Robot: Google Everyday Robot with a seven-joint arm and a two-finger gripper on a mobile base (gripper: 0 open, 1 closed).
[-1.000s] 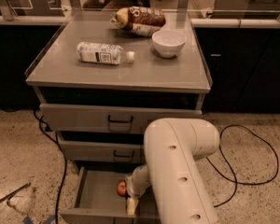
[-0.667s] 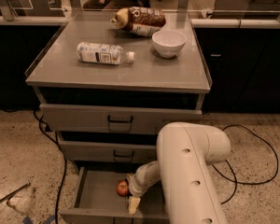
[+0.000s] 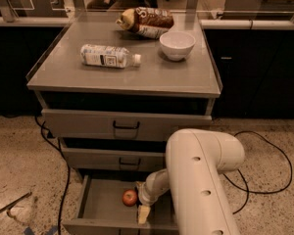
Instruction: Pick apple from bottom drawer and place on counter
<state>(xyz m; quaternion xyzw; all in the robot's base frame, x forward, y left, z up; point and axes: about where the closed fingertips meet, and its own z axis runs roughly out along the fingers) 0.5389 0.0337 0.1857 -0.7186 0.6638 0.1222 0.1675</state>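
My claw (image 3: 143,210) sits inside the bottom drawer (image 3: 100,204), its grip wide open; the apple (image 3: 130,197) lies just left of it. Above on the surface (image 3: 152,77), the bottle (image 3: 109,56) label is unreadable.

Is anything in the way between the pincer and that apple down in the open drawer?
Nothing visible. The pincer sits inside the bottom drawer just right of the apple, with only bare drawer floor between them.
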